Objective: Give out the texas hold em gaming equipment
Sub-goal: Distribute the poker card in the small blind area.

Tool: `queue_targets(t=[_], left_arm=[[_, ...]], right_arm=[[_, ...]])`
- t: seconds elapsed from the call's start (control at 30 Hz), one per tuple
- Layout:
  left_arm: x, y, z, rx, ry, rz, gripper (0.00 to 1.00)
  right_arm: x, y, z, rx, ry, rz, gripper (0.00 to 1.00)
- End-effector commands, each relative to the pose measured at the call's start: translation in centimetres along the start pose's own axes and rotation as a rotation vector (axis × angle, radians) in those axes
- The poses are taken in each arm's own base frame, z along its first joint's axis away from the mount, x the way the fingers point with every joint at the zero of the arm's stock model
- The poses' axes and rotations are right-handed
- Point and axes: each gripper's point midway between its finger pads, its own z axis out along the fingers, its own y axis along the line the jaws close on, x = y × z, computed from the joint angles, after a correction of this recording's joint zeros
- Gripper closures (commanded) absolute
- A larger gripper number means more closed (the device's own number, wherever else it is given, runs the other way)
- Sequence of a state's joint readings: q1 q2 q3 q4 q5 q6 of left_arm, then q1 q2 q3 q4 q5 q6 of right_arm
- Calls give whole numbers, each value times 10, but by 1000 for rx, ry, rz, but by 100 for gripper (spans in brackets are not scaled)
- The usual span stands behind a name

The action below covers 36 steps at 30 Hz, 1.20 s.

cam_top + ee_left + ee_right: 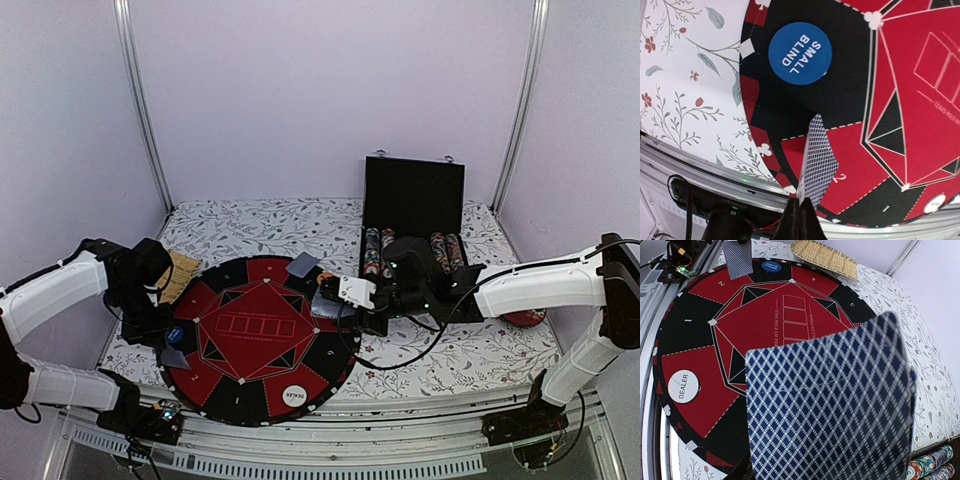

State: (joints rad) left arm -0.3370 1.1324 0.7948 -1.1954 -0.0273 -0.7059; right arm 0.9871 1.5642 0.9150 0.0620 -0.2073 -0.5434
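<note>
Right, starting on the left: my left pincer (800,212) is clamped together on one corner of a single card (817,160). The card reaches out from my fingertips over the red wedge marked 2, at the near left rim of the round mat (920,100). I can't tell whether its far end touches the felt. Just beyond it the blue disc (800,53) lies flat on a black wedge, clear of the card.

This card looks feather-light, thin and slick, and it will bend if I squeeze mid-span, so an edge or corner pinch is the way to hold it. Let go from any height and I reckon it will skate.

Moving across: one more card (302,265) sits at the far rim of the mat, and the white dealer disc (683,386) lies on a red wedge at the near rim, well apart from both pincers.

Over on the right, my right pincer (338,308) hangs over the mat's right edge, part closed and gripping a stack of cards (830,400), backs to my wrist camera. The stack is stiffer than one card, but the cards could slide over each other. Behind it stands the open chip case (412,195).
</note>
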Motion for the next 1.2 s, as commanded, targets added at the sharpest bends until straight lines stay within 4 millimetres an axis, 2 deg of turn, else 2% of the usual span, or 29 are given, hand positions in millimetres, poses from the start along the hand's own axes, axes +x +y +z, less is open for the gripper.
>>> queue_targets(t=[0.0,0.23,0.47,0.57,0.7,0.9,1.07,1.13,1.17], left_arm=[[-2,4,14,-17,39,40,100],[-12,-4,23,23,37,46,100],[-15,15,29,-24,36,-4,100],[-14,16,28,-28,44,-5,100],[-10,17,27,-41,70,-10,90],[-12,27,8,-84,37,-43,71],[-8,34,-9,-96,6,-65,68],[-13,28,-16,-59,-27,-68,67],[-17,19,-20,-14,-57,-55,66]], right_arm=[[-17,-5,-9,10,-59,-17,54],[-17,-4,-9,7,-57,-15,55],[-17,-5,-10,7,-57,-15,55],[-17,-4,-9,5,-54,-15,55],[-16,-4,-9,5,-53,-14,55],[-18,-5,-11,6,-58,-15,54],[-17,-4,-8,2,-52,-17,54],[-17,-5,-8,1,-49,-17,54],[-18,-4,-8,1,-50,-18,54]])
